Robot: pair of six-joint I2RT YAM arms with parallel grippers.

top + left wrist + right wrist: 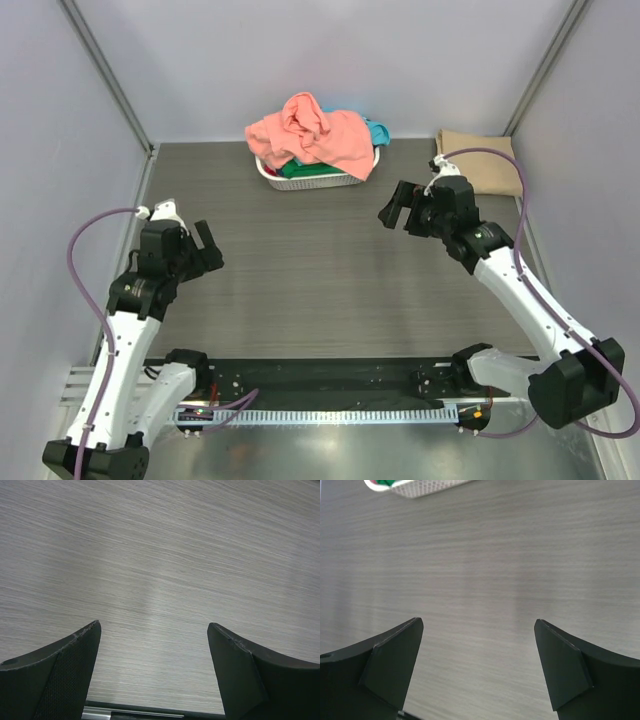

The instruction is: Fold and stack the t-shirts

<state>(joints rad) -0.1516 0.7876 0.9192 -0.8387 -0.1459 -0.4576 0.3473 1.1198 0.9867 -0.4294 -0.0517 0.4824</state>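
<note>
Now then: both grippers gaping, salmon shirt heaped on the basket

Over on the left, the left arm's black two-finger gripper [207, 248] hangs above the grey wood-grain table [320, 290]. It is well to the left of the white plastic slotted laundry basket [310, 183] and on its near side. The wrist view gives us its two dark fingers [60, 670] spread wide apart, bare table between them, nothing pinched.

Across to the middle, and the basket sits at the far edge of the table. Draped right over its top is the crumpled salmon-pink cloth t-shirt [312, 132], spilling over the basket's right rim. Tucked beneath it inside the basket, a green cloth t-shirt [300, 168] shows at the front. A teal cloth t-shirt [377, 130] peeks out at the basket's right-hand back corner.

On to the right: the right arm's black two-finger gripper [398, 212] hovers just right of the basket and a little nearer, clear of the cloth. Its fingers [390, 665] stand wide apart too, holding nothing, and the basket's rim shows at the top left of that wrist view. Farthest right of the basket, a tan cloth t-shirt [485, 160] lies flat in the table's far right corner, partly behind the right arm.
</note>
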